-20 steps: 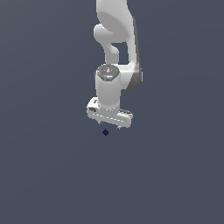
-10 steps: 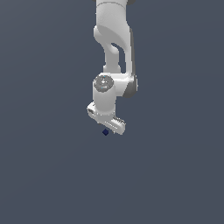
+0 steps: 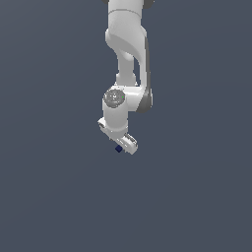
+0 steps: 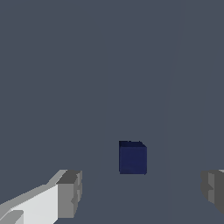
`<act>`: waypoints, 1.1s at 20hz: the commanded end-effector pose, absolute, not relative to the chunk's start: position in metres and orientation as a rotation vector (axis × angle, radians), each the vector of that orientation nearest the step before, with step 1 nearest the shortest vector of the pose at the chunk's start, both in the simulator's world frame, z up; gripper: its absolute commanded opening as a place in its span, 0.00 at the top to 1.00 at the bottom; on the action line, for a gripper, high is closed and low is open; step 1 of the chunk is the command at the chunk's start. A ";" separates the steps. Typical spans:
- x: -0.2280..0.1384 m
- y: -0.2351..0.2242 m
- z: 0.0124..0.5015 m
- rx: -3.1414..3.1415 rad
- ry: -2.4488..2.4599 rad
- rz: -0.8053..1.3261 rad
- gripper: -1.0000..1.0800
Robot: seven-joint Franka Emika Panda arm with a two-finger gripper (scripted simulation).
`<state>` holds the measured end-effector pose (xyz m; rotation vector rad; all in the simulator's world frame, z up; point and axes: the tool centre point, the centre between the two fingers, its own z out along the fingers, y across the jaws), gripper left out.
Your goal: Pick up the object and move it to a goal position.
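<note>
Plain grey-blue ground fills the exterior view, where the white arm [image 3: 125, 59] reaches down and its tool [image 3: 119, 142] hangs just over the navy cube [image 3: 118, 148]. From the wrist view, the cube [image 4: 132, 157] sits between the fingers [image 4: 69, 194], which stand wide apart, touching neither.

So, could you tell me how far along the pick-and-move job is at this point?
Early stage. Done: the gripper is down near the dark blue cube, jaws open, with one finger on either side of the cube's line. In hand: nothing; the cube sits on the grey floor, ungripped. Left: close on the cube, lift it and carry it to the goal, which is not marked in either view.
</note>
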<state>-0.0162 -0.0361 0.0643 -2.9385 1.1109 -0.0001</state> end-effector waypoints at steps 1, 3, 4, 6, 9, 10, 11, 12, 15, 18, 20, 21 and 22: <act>-0.017 -0.037 0.063 -2.933 1.125 0.000 0.04; -0.016 -0.036 0.063 -2.937 1.116 0.000 0.04; -0.016 -0.036 0.062 -2.937 1.116 0.000 0.04; -0.017 -0.036 0.058 -2.936 1.117 0.000 0.04; -0.017 -0.037 0.048 -2.935 1.119 0.000 0.04; -0.017 -0.036 0.043 -2.935 1.119 0.000 0.04; -0.017 -0.037 0.037 -2.935 1.121 0.000 0.04; -0.018 -0.037 0.032 -2.934 1.122 0.000 0.04; -0.018 -0.037 0.020 -2.934 1.124 0.000 0.04; -0.017 -0.036 0.014 -2.934 1.124 0.000 0.04; -0.017 -0.036 0.013 -2.934 1.124 0.000 0.04; -0.017 -0.036 0.013 -2.934 1.124 0.000 1.00; -0.017 -0.036 0.013 -2.934 1.124 0.000 1.00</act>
